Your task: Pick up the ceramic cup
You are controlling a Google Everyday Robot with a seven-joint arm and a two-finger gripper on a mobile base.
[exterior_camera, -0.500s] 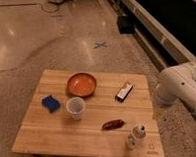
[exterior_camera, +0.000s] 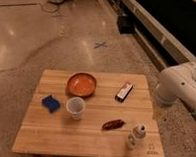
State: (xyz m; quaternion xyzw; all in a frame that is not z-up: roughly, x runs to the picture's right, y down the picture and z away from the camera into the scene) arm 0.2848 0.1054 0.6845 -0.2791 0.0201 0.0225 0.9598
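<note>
The ceramic cup [exterior_camera: 75, 107] is small, white and round. It stands upright on the wooden table [exterior_camera: 87, 140], left of centre, just in front of the orange bowl [exterior_camera: 81, 84]. Only a thick white arm link [exterior_camera: 180, 88] shows, past the table's right edge and well right of the cup. My gripper is out of view.
A blue sponge [exterior_camera: 51, 102] lies left of the cup. A dark flat packet [exterior_camera: 123, 91] lies right of the bowl. A reddish-brown item [exterior_camera: 112, 124] and a small white capped bottle [exterior_camera: 135, 136] sit at the front right. A dark wall base [exterior_camera: 159, 41] runs along the back right.
</note>
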